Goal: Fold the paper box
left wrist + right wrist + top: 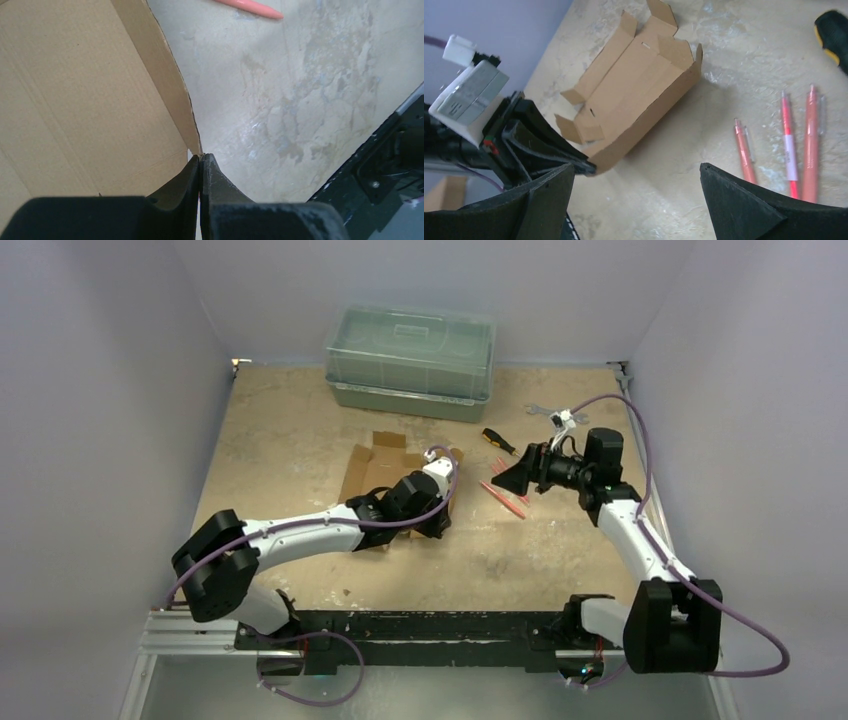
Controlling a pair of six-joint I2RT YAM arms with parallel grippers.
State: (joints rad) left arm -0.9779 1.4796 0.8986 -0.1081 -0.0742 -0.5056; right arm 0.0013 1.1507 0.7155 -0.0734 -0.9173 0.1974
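The paper box [372, 468] is a brown cardboard cut-out lying mid-table, with its long right wall raised and small end flaps sticking up. It also shows in the right wrist view [639, 95]. My left gripper [437, 527] is shut on the near end of that raised wall. In the left wrist view the jaws [201, 157] meet on the cardboard edge [172, 80]. My right gripper [505, 475] hovers to the right of the box, pointing at it, open and empty [636, 170].
A large translucent green-grey lidded bin [410, 360] stands at the back. Three pink pens [505, 498] lie right of the box, also in the right wrist view [789, 145]. A black-and-yellow screwdriver [498, 441] and a wrench [545, 412] lie further back right.
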